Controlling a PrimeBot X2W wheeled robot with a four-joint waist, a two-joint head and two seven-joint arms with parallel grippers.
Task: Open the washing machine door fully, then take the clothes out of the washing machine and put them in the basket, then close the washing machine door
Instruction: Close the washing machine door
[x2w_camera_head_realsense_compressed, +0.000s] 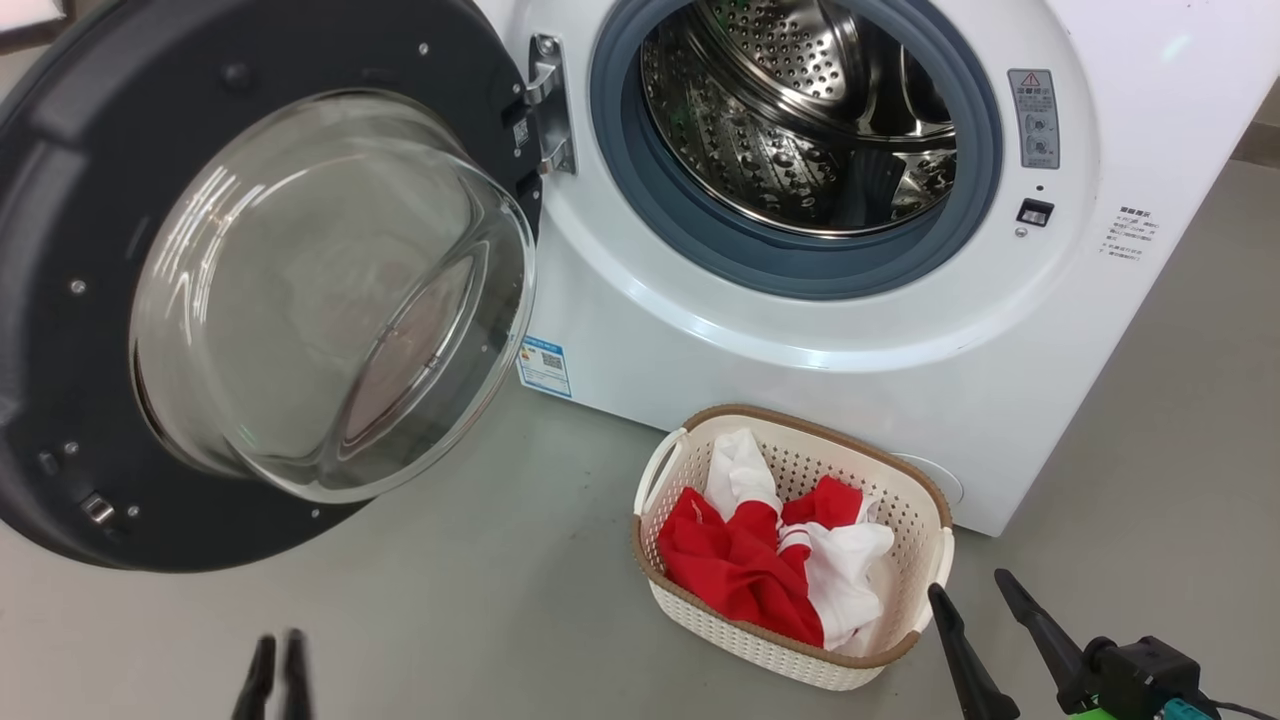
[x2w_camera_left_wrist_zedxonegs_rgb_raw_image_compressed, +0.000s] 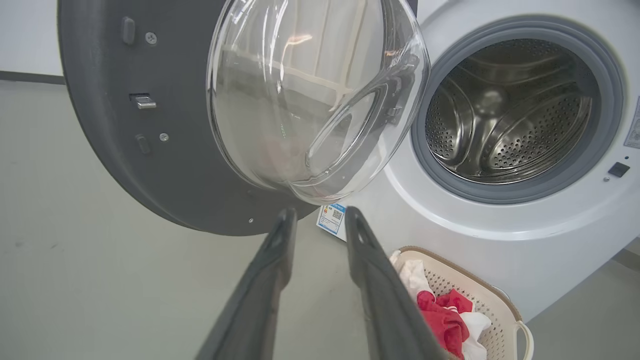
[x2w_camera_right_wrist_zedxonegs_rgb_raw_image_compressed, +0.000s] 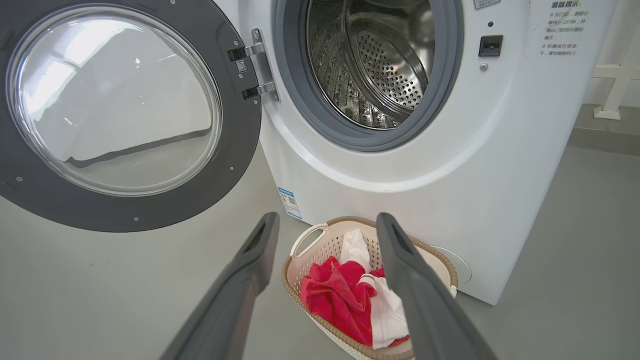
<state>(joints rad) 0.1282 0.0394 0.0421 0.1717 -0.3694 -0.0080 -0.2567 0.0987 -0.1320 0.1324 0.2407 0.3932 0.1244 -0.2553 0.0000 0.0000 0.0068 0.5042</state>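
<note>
Here, my left claw (x2w_camera_head_realsense_compressed: 280, 637): narrow gap, empty; my right claw (x2w_camera_head_realsense_compressed: 968, 583): wide, empty. Washing machine (x2w_camera_head_realsense_compressed: 800, 330) w/ blue QR label (x2w_camera_head_realsense_compressed: 545, 367), grey warning-triangle sticker (x2w_camera_head_realsense_compressed: 1033, 118); Chinese txt too small to read.

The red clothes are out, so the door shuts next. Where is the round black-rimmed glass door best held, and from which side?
Probably the round black-rimmed glass door's free edge, opposite the metal hinge, from the robot's left with the left hand. It stands swung wide; its bulging bowl looks too smooth and broad to pinch.
</note>
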